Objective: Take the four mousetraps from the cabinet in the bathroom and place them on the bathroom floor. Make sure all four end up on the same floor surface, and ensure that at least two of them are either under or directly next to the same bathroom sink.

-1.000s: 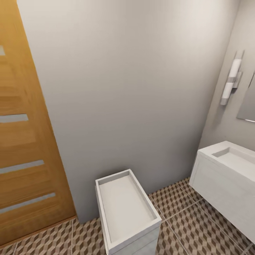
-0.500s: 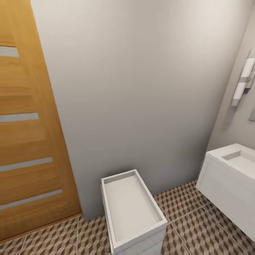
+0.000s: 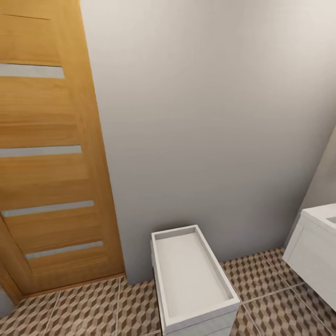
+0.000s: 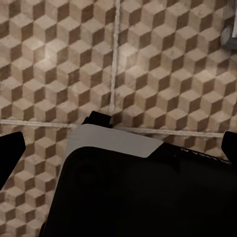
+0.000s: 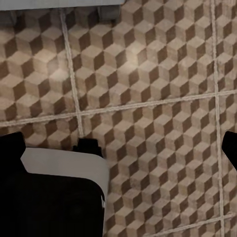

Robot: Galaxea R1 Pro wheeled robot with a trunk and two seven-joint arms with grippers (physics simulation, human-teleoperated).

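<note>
Mousetraps and cabinet lie somewhere unseen, so their bearing from either pincer can't be judged; both pincers hang spread and empty over the bathroom floor (image 3: 84, 308), with the sink (image 3: 315, 242) at the floor's right edge.

My head view is evenly, softly lit (no harsh shadows), slightly blurry; a pale sheen brightens the bathroom floor (image 5: 133, 59) below my wrists.
</note>
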